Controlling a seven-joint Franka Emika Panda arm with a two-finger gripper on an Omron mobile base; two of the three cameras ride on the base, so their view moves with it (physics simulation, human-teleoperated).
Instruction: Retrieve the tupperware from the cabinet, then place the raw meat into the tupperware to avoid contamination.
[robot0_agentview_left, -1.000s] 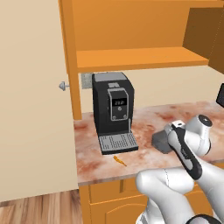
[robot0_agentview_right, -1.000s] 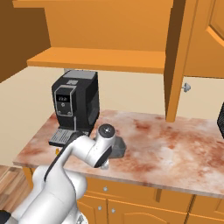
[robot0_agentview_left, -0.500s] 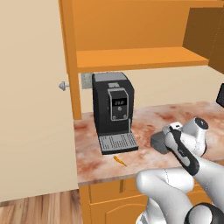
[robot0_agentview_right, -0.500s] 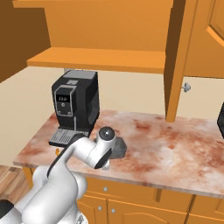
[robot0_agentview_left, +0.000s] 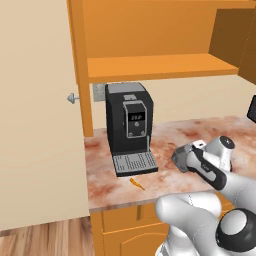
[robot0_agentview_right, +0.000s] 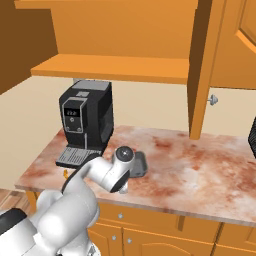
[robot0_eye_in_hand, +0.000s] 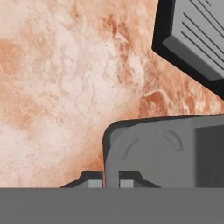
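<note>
Gripper (robot0_eye_in_hand: 111, 183) clamped on the rim of the grey tupperware (robot0_eye_in_hand: 166, 151), we see it empty just right of the coffee machine (robot0_agentview_left: 127, 124), raw meat (robot0_agentview_left: 136, 183) lying in front.

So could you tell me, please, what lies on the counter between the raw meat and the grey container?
Nothing: in the left base view only bare marbled counter lies between the raw meat and the grey container.
</note>
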